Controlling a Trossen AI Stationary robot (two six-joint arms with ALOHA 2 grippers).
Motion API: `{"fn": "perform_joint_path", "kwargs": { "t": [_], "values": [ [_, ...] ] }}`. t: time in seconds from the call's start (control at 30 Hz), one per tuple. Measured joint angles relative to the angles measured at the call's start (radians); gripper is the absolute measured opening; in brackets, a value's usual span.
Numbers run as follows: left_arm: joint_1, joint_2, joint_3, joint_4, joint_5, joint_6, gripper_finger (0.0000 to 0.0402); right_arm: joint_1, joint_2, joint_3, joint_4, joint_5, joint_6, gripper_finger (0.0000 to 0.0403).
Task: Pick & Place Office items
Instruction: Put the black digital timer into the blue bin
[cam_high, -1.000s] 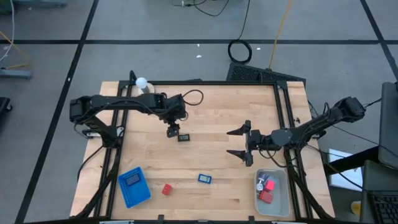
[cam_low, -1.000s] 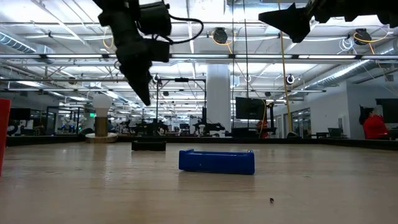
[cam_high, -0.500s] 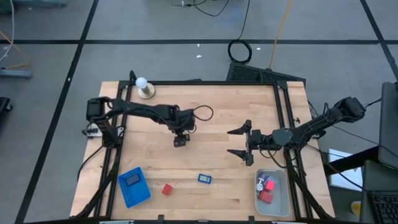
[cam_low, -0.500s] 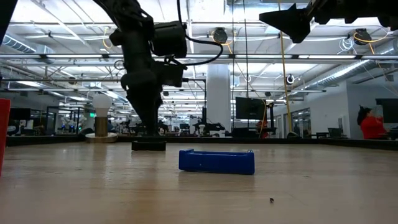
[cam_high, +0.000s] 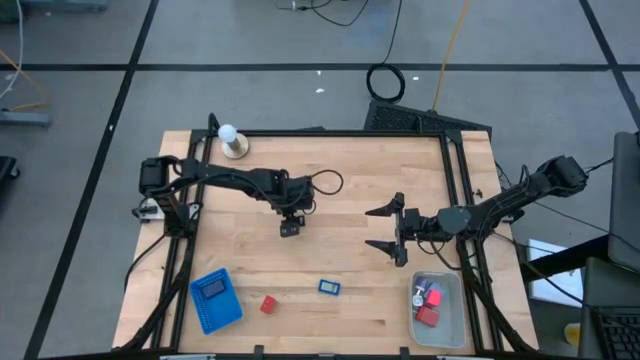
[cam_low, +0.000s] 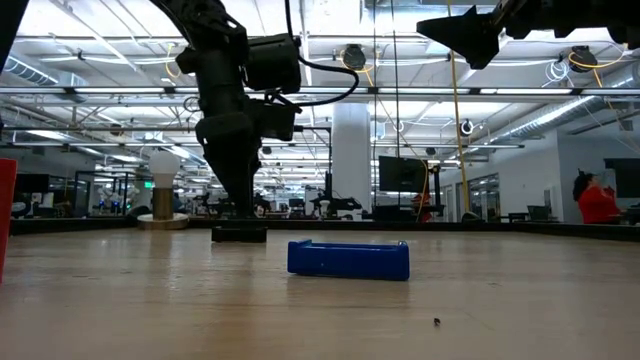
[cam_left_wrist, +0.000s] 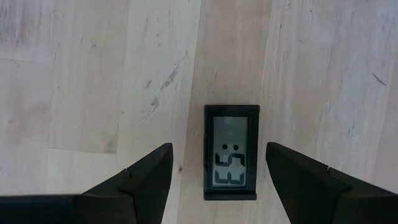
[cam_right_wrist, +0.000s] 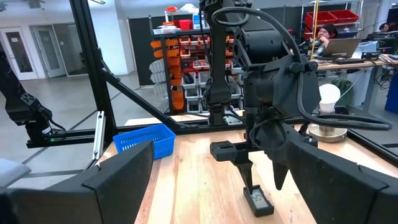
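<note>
A black rectangular piece (cam_left_wrist: 231, 152) with a grey number display lies flat on the wooden table, left of centre (cam_high: 296, 222). My left gripper (cam_left_wrist: 217, 148) points down over it, open, with one finger on each side of the piece and a gap to both. The low view shows the fingers (cam_low: 238, 205) reaching down to the piece (cam_low: 240, 233). My right gripper (cam_high: 392, 229) hangs open and level in the air at the right of the table, holding nothing. A blue piece (cam_high: 329, 287) and a red block (cam_high: 268, 304) lie near the front edge.
A blue ribbed tray (cam_high: 225, 312) lies at the front left. A pale translucent bin (cam_high: 455, 312) at the front right holds red and other small pieces. A white ball on a round tan base (cam_high: 233, 141) stands at the far left. Bare wood lies between the arms.
My left gripper has gone down and toward the table's right and near edges, from beside the black piece to straddling it. For the last half second it has kept still. The black piece has not moved.
</note>
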Motion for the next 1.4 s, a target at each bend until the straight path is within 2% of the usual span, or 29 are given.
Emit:
{"fn": "perform_joint_path", "kwargs": {
  "t": [0.87, 1.4],
  "values": [
    [-0.001, 0.0, 0.0, 0.0, 0.027, -0.025, 0.0257, 0.0, 0.0, 0.0, 0.018, 0.0, 0.0, 0.0357],
    [-0.005, 0.0, -0.072, 0.068, 0.026, -0.055, 0.0257, 0.0, 0.0, 0.0, 0.024, 0.0, 0.002, 0.0357]
  ]
}}
